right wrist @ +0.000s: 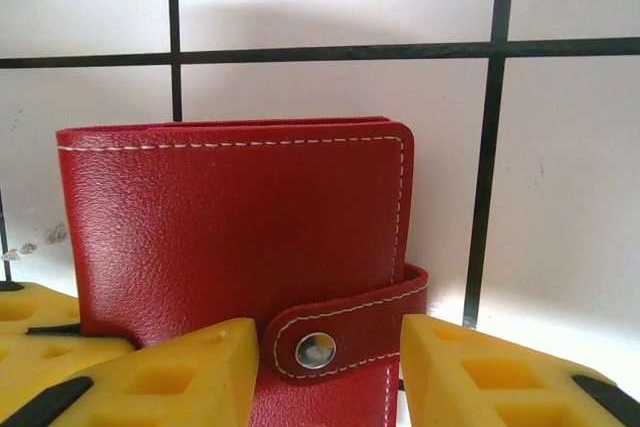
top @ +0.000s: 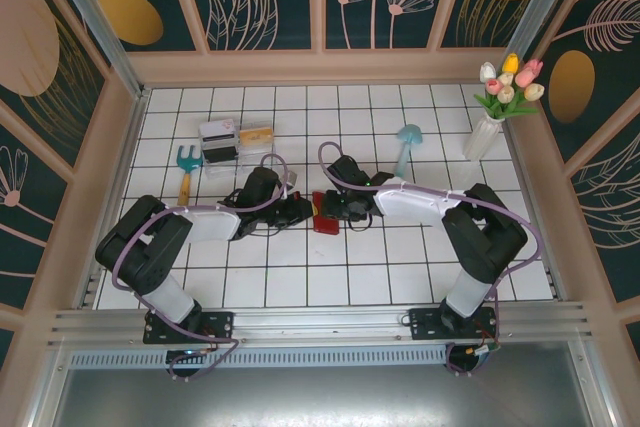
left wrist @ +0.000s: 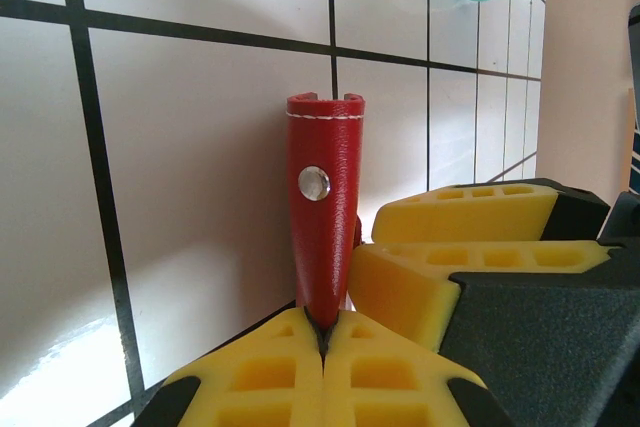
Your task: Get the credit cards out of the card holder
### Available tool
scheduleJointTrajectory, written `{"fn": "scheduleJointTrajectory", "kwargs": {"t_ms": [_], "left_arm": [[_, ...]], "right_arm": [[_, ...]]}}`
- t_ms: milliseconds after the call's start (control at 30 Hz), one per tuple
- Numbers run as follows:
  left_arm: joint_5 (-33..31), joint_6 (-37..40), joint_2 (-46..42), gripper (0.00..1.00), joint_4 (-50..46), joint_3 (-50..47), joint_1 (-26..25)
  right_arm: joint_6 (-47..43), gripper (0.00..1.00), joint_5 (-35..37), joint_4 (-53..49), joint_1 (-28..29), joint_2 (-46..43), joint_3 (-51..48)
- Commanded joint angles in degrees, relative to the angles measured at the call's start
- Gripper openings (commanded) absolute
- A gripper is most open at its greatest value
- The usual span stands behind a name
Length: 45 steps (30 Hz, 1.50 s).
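Card holder, red with white stitching, folded shut, with the snap tab fastened, sits directly between the two claws at mid table. Left claw is clamped on the card holder: in the left wrist view the yellow fingertips meet on its near edge and the holder sticks straight out ahead of them, seen edge-on with the metal snap showing. Can't tell if the holder touches the tiles. Right claw faces the left one from the other side with its jaws apart. In the right wrist view one finger is on each side of the snap tab, with the holder's flat red face just ahead of the tips. The right claw's fingers also show just right of the holder in the left wrist view. Beyond the left claw are a clear box and a toy rake. Beyond the right claw is a blue toy shovel, with a vase of tulips further right.
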Motion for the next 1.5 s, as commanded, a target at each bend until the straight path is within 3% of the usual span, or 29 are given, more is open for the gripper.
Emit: {"fn": "scheduleJointTrajectory", "kwargs": {"t_ms": [0, 300, 633, 1033, 1133, 1233, 1333, 1467], "left_arm": [[1.13, 0.13, -0.70, 0.01, 2.16, -0.26, -0.34], [0.59, 0.58, -1.05, 0.01, 1.38, -0.35, -0.39], [-4.28, 3.64, -2.59, 0.00, -4.88, 0.11, -0.42], [-5.83, 3.75, -2.28, 0.00, -6.39, 0.18, -0.30], [-5.85, 3.75, -2.20, 0.00, -6.66, 0.33, -0.35], [-6.71, 3.89, -1.94, 0.05, -8.36, 1.00, -0.41], [-8.27, 4.52, -1.97, 0.23, -11.59, 2.39, -0.39], [-10.92, 5.89, -3.43, 0.36, -15.73, 3.98, -0.39]], "right_arm": [[-0.93, 0.44, -1.94, 1.59, -0.17, 0.18, 1.81], [-0.77, 0.42, 1.82, -2.46, -0.17, 2.06, 1.77], [1.28, 0.39, 9.21, -7.11, -0.43, -0.20, 0.88], [3.72, 0.37, 10.89, -7.72, -1.40, -2.75, -0.58], [2.30, 0.37, 8.03, -5.40, -1.48, -3.38, -1.12], [1.43, 0.37, 3.19, -0.10, -1.66, -5.18, -2.64], [1.05, 0.38, 0.52, 1.39, -2.01, -4.51, -2.02], [1.33, 0.34, -0.25, -2.08, -1.75, 0.72, 1.09]]}}
